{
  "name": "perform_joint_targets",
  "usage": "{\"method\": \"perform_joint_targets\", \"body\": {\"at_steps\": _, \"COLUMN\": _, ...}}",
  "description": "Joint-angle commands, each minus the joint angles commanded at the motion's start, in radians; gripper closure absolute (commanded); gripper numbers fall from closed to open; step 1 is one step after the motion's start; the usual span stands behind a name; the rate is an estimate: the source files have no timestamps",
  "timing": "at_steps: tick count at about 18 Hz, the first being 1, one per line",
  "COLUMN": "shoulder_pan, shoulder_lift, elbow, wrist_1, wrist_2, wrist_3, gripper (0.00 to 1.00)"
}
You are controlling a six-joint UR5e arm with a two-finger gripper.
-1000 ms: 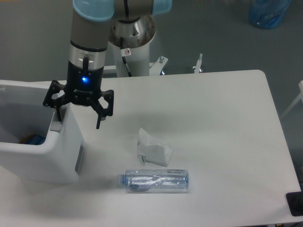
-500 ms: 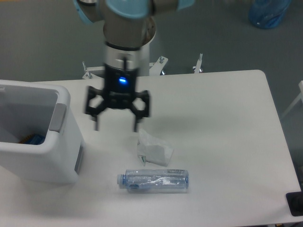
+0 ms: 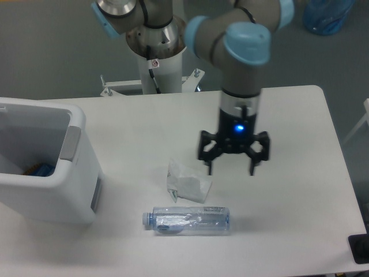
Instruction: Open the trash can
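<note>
The trash can (image 3: 75, 196) is a large white boxy bin at the left edge of the table. Its top stands open, so I see down into it, where something blue and orange lies at the bottom. Its grey push tab (image 3: 69, 143) is on the right rim. My gripper (image 3: 230, 170) hangs over the middle of the table, far right of the bin. Its fingers are spread apart and hold nothing.
A crumpled white tissue (image 3: 185, 183) lies just left of the gripper. A clear plastic bottle (image 3: 187, 220) lies on its side below it. The arm's base column (image 3: 155, 63) stands behind the table's far edge.
The gripper has swung from the trash can's right rim, across the table to the right, and now sits right of the tissue. The bin stands open throughout.
</note>
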Motion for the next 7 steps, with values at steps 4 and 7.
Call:
{"method": "perform_joint_targets", "body": {"at_steps": 4, "shoulder_pan": 0.017, "shoulder_lift": -0.025, "elbow": -0.012, "wrist_1": -0.008, "wrist_2": 0.038, "wrist_3": 0.187, "gripper": 0.0}}
{"method": "perform_joint_targets", "body": {"at_steps": 7, "shoulder_pan": 0.009, "shoulder_lift": -0.031, "elbow": -0.029, "wrist_1": -0.005, "wrist_2": 0.089, "wrist_3": 0.266, "gripper": 0.0}}
